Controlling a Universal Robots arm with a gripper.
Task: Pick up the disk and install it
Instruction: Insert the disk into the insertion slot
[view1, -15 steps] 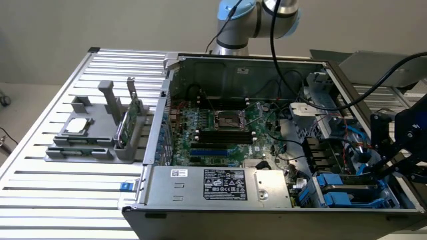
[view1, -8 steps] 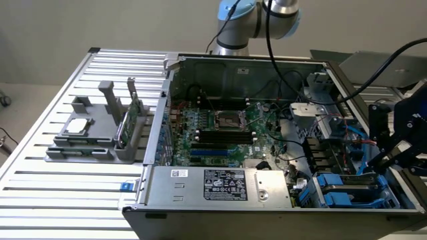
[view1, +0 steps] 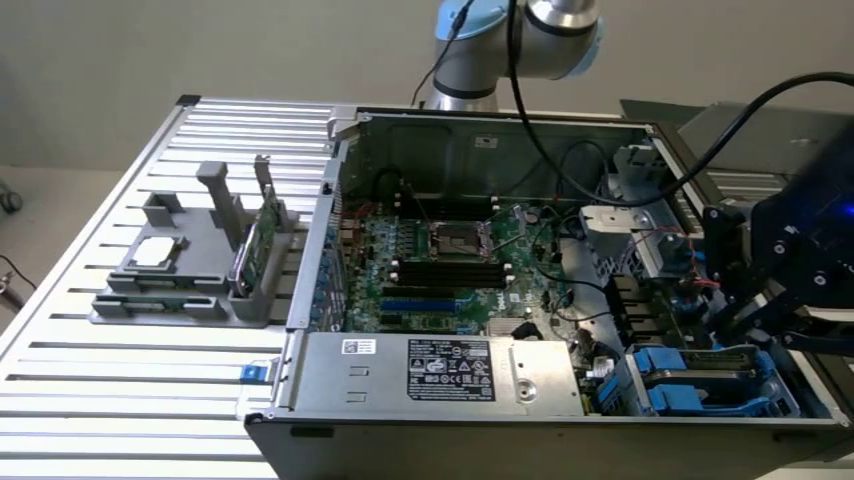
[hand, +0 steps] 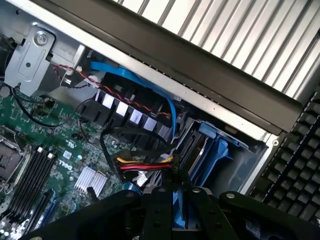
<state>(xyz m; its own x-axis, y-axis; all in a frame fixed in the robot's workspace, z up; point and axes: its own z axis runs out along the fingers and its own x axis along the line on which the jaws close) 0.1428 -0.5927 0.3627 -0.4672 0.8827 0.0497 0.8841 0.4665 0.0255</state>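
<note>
Slatted metal table (view1: 147, 400) carries an open computer case (view1: 534, 445) lying on its side, its inside facing up. Far from the gripper, beyond the case's opposite wall, a grey holder (view1: 187, 275) stands on the table with a green card (view1: 264, 235) upright in it. Inside the case, the board (view1: 441, 250) and the power supply (view1: 441, 370) lie off to one side of the gripper. The blue-railed bay (view1: 674, 390) sits right beneath it in the case's corner.

The gripper (view1: 750, 318) hangs over that bay. In the wrist view its black fingers (hand: 157, 210) are drawn in tight on a blue strip between them. I take that strip to be a side rail of the disk (hand: 179, 207), so the disk looks to be in the grasp, directly under the gripper and just above the bay (hand: 220, 150). Most of its body is hidden.

By that reading the pick-up is done and the carry to the case is done. Installation is not. The disk does not look seated in the bay, and a bundle of cables (hand: 145, 162) lies close beside the gripper.
</note>
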